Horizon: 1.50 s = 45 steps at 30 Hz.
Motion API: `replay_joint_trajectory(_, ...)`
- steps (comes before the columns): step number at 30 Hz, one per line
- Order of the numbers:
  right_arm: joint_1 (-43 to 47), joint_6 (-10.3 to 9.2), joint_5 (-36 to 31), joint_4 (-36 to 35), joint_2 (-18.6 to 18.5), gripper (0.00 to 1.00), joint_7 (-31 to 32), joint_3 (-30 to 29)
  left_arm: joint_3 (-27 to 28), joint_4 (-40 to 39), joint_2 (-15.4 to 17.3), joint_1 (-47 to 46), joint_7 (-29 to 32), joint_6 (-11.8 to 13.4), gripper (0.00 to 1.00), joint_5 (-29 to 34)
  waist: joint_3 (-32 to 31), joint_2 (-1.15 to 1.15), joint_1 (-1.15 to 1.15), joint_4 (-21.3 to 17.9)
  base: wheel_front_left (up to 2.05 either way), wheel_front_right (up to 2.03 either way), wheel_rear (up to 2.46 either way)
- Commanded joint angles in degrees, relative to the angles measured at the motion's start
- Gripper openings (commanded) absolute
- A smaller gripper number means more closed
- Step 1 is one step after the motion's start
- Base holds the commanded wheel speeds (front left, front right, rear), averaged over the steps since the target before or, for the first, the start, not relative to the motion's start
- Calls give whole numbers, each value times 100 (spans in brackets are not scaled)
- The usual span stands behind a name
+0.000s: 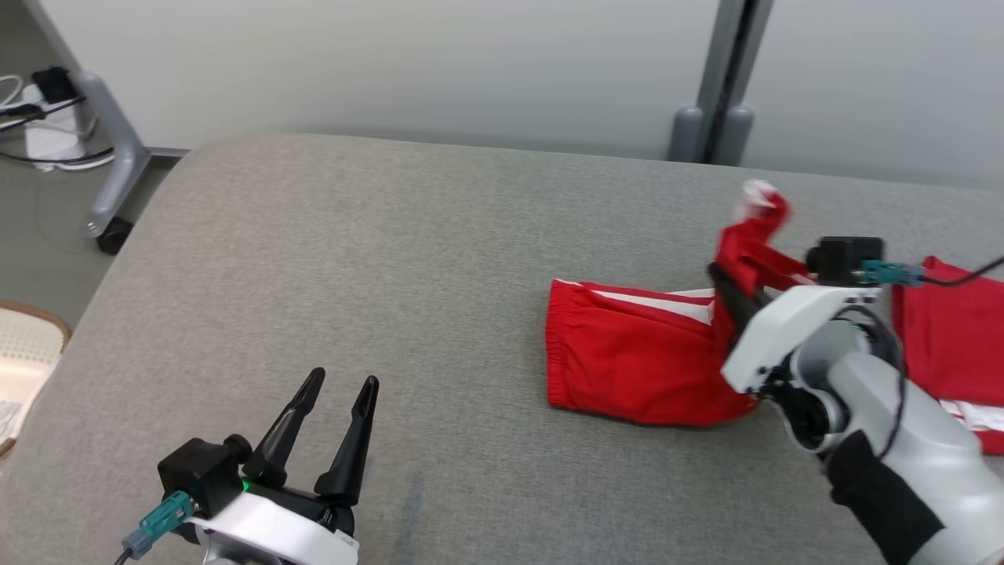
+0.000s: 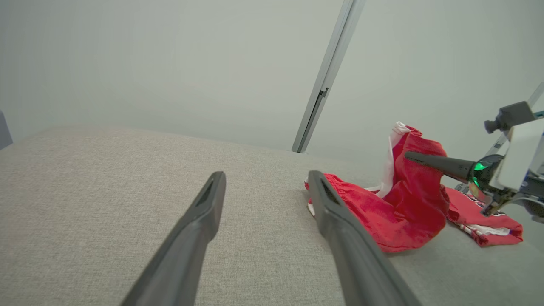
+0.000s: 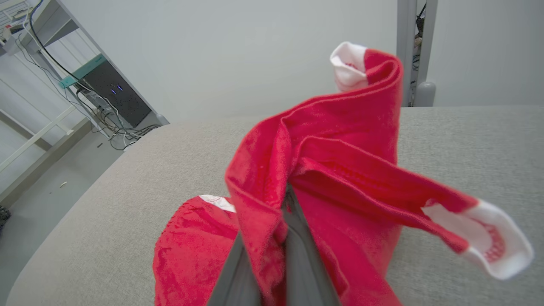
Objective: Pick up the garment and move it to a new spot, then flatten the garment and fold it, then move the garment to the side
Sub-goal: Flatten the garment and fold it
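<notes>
**Mid-lift at the table's right side**

Hoisted by a single fold at the right side of the grey table (image 1: 314,259), with the elastic waistband and the far part of the red shorts (image 1: 627,361) lying on the cloth top. Likely a grip for folding them over in place. Clamped tight on that fold with the jaws of the right gripper (image 1: 729,294), beneath a flopping white-trimmed hem. Parked low at the near left with the left gripper (image 1: 343,384), jaws spread wide, gripping nothing, well apart from the shorts. Probably idle during the folding.
</notes>
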Motion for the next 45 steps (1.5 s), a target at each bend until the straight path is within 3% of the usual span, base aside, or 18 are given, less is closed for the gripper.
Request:
replay_joint_trajectory(1, -71, 1, -25, -13, 46, 0, 43, 64, 10, 15, -4, 26, 8, 24, 100, -41, -25, 0, 0, 112, 0, 0, 0)
replay_joint_trajectory(11, -351, 1, -99, 471, 652, 0, 627, 786, 10, 93, -44, -67, 3, -7, 100, -51, 11, 0, 0, 484, 0, 0, 0)
replay_joint_trajectory(22, -515, 1, 33, 841, 931, 0, 672, 1293, 53, 172, -87, -122, -4, -66, 100, -71, 139, 0, 0, 591, 0, 0, 0)
replay_joint_trajectory(24, -518, 1, 90, 903, 972, 10, 670, 1354, 57, 191, -91, -137, -4, -78, 100, -67, 150, 0, 0, 578, 0, 0, 0)
replay_joint_trajectory(26, -528, 1, 142, 924, 1002, 46, 638, 1412, 56, 211, -94, -146, -4, -91, 100, -64, 150, 0, 0, 557, 0, 0, 0)
replay_joint_trajectory(27, -517, 1, 167, 909, 1018, 77, 634, 1452, 55, 224, -91, -145, -4, -96, 100, -64, 141, 0, 0, 540, 0, 0, 0)
replay_joint_trajectory(28, -498, 1, 195, 879, 1031, 100, 624, 1496, 55, 238, -89, -138, -5, -102, 100, -64, 125, 0, 0, 519, 0, 0, 0)
replay_joint_trajectory(37, -367, 1, 461, 449, 902, 100, 653, 1851, 60, 242, -46, 7, -5, -9, 100, -1, -170, 0, 0, 260, 0, 0, 0)
replay_joint_trajectory(45, -311, 1, 652, -609, 243, 100, 205, 1998, 164, 70, 15, 275, -2, 160, 100, -11, -474, 0, 0, -73, 0, 0, 0)
